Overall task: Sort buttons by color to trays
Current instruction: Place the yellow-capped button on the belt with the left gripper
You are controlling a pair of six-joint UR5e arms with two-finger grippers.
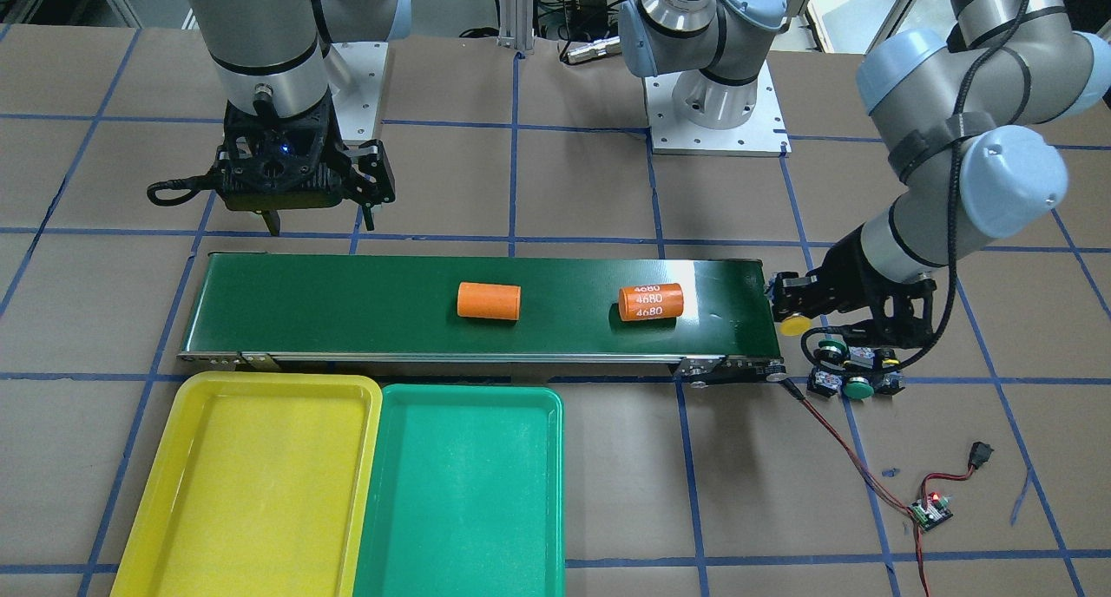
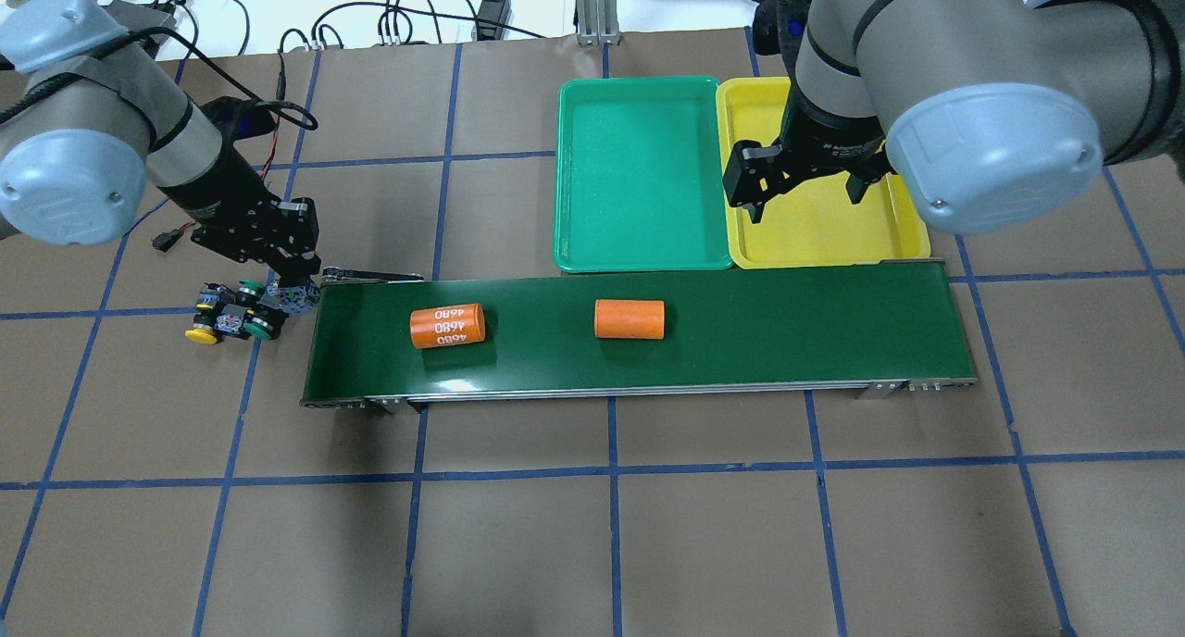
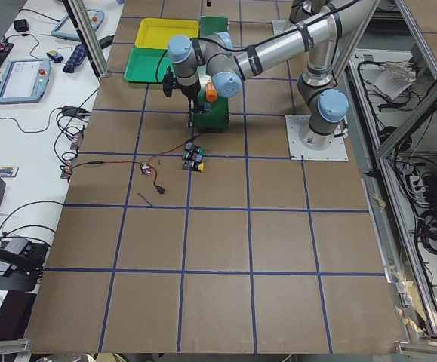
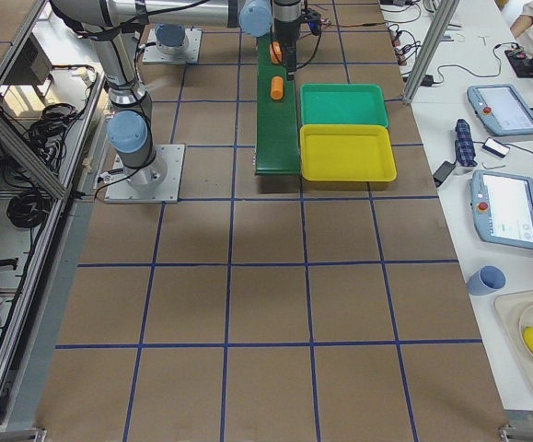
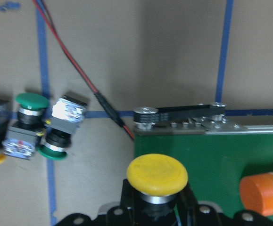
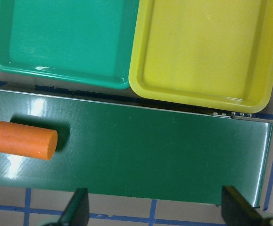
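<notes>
My left gripper (image 1: 792, 309) is shut on a yellow button (image 5: 157, 175), holding it over the end of the conveyor belt (image 1: 347, 306). Beside that end, on the table, lie three more buttons in a cluster: two green ones (image 5: 31, 101) (image 5: 52, 151) and a yellow one (image 2: 199, 334). My right gripper (image 2: 804, 195) hangs open and empty over the belt's far edge, by the yellow tray (image 2: 833, 234). Next to it stands the green tray (image 2: 639, 174). Nothing lies in either tray.
Two orange cylinders lie on the belt, a plain one (image 1: 489, 301) and one marked 4680 (image 1: 651, 302). A red-and-black wire (image 1: 846, 445) runs from the belt's end to a small circuit board (image 1: 930, 510) on the table.
</notes>
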